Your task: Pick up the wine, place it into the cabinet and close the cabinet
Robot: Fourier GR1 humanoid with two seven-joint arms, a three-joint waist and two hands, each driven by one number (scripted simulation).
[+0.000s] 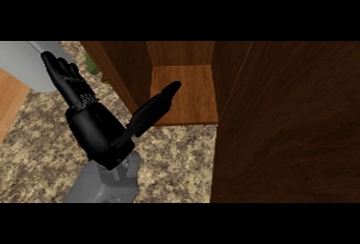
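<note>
My left hand [95,128] is raised over the speckled counter [175,157], open, with fingers straight and pointing away and nothing in it. Its thumb [155,109] stretches right toward the front edge of the cabinet's shelf [184,90]. The wooden cabinet [175,55] stands open, and its shelf shows bare. A big dark wooden panel [288,124], seemingly its door, fills the right side. A small green sliver [91,64], perhaps the wine bottle, peeks out just left of the cabinet's outer wall, mostly hidden. My right hand does not show.
A grey object [32,64] sits at the top left behind the fingers. A strip of lighter wood [10,105] runs along the left edge. Speckled counter lies in front of the cabinet.
</note>
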